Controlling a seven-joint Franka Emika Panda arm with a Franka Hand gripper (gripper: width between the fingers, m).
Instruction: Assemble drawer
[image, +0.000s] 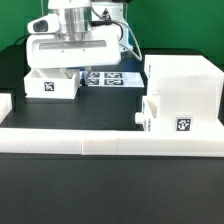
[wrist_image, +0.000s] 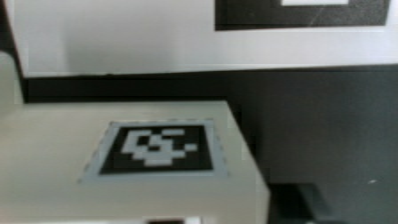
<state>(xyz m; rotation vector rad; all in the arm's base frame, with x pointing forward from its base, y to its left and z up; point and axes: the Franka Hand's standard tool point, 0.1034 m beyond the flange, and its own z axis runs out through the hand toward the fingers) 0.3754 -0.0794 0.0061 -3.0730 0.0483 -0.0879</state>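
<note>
The tall white casing (image: 185, 80) stands at the exterior view's right. One tray (image: 163, 115) with a small knob (image: 140, 118) sits partly inside its lower opening, tag facing left. The second tray (image: 50, 84) lies at the exterior view's left on the black table. My gripper (image: 70, 67) hangs right over this tray, its fingers showing at the tray's right wall. In the wrist view the tray's tagged white face (wrist_image: 164, 148) fills the lower left, very close. Whether the jaws hold the tray does not show.
The marker board (image: 108, 78) lies flat behind the left tray, and its white sheet shows in the wrist view (wrist_image: 125, 40). A long low white border rail (image: 110, 140) runs along the table's front. A white block (image: 4, 105) sits at the far left edge.
</note>
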